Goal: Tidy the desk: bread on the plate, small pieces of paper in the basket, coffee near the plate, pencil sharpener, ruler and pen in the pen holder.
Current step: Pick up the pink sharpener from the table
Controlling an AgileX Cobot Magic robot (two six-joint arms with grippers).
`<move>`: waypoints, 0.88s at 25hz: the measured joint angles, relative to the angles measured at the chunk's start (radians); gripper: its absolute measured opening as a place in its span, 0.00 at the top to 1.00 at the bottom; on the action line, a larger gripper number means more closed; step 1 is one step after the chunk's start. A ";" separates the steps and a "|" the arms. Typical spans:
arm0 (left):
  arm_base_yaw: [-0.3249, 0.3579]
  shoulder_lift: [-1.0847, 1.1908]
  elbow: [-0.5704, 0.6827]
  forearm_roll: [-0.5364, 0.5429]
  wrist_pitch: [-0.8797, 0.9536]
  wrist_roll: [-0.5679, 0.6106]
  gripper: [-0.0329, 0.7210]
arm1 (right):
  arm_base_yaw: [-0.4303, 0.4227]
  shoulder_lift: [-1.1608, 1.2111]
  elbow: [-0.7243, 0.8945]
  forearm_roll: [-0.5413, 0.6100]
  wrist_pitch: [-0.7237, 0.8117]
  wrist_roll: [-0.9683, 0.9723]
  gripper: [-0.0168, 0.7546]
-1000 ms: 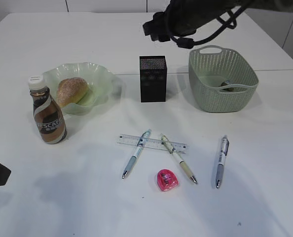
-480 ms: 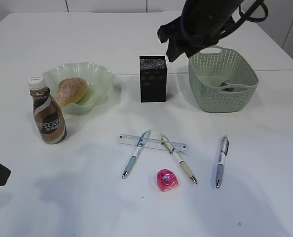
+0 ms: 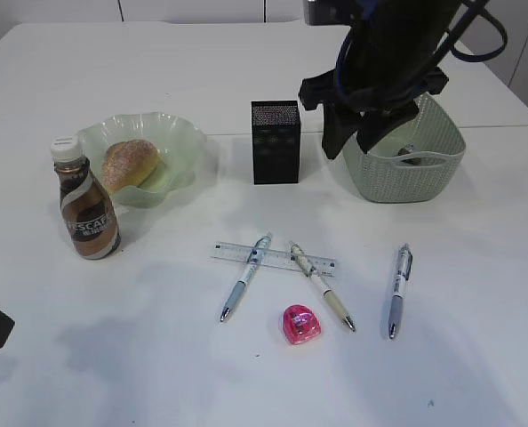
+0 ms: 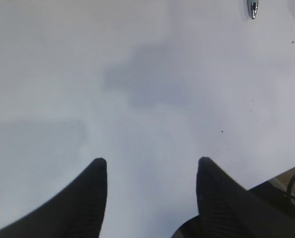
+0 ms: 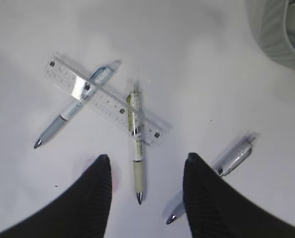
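Stationery lies unsorted at 6 o'clock on the desk: clear ruler flat, with a blue pen and a cream pen crossing it, a third pen at 4 o'clock, well apart, and the pink pencil sharpener just below the crossed pair. Pen holder stands upright at centre. Bread sits in the plate at 10 o'clock; coffee stands just beside the plate. Basket at 2 o'clock holds a small dark scrap.

Right gripper hangs high in front of the basket, jaws spread and empty, looking down on the cream pen. Left gripper hovers over bare desk at 8 o'clock, jaws also spread, nothing between them.

Likely step: picking a pen. Advice: descend straight, fingers straddling the barrel crosswise, below the ruler overlap so the ruler is not dragged. The lone pen at 4 o'clock looks the easier first grab.
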 joint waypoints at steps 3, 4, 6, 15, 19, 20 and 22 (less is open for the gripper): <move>0.000 0.000 0.000 0.000 0.000 0.000 0.42 | 0.018 0.000 0.011 0.000 0.003 0.002 0.49; 0.000 0.000 0.000 0.000 0.000 0.000 0.42 | 0.031 0.000 0.013 -0.002 0.003 0.004 0.49; 0.000 0.000 0.000 0.000 0.000 0.000 0.42 | 0.069 0.000 0.022 -0.006 0.004 0.010 0.49; 0.000 0.000 0.000 0.000 0.008 0.000 0.42 | 0.147 0.000 0.148 -0.025 0.004 0.068 0.47; 0.000 0.000 0.000 0.002 0.023 0.000 0.42 | 0.147 -0.001 0.234 0.019 0.000 0.071 0.47; 0.000 0.000 0.000 0.002 0.025 0.000 0.42 | 0.147 -0.005 0.271 0.032 -0.014 0.071 0.47; 0.000 0.000 0.000 0.002 0.025 0.000 0.42 | 0.147 -0.013 0.320 0.043 -0.055 0.075 0.46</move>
